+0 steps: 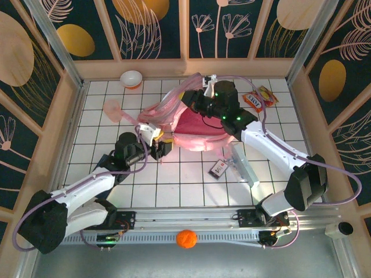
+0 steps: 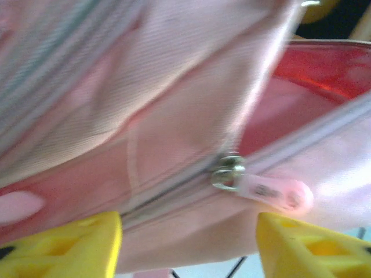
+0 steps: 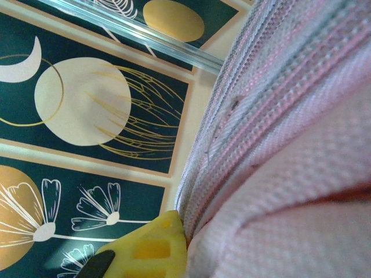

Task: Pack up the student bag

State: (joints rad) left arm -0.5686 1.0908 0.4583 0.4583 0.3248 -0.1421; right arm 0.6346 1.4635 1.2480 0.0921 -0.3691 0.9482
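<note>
left wrist: student bag [image 2: 174,116], unreadable pull [image 2: 272,194]

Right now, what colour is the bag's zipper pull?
Pale pink; the pull shows best in the left wrist view.

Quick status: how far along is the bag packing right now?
Done: the student bag is unzipped, red lining showing. In hand: the right gripper pinches its top edge; the left gripper is open by the zipper pull. Left: snack packets, small tag and long grey item lie outside.
</note>
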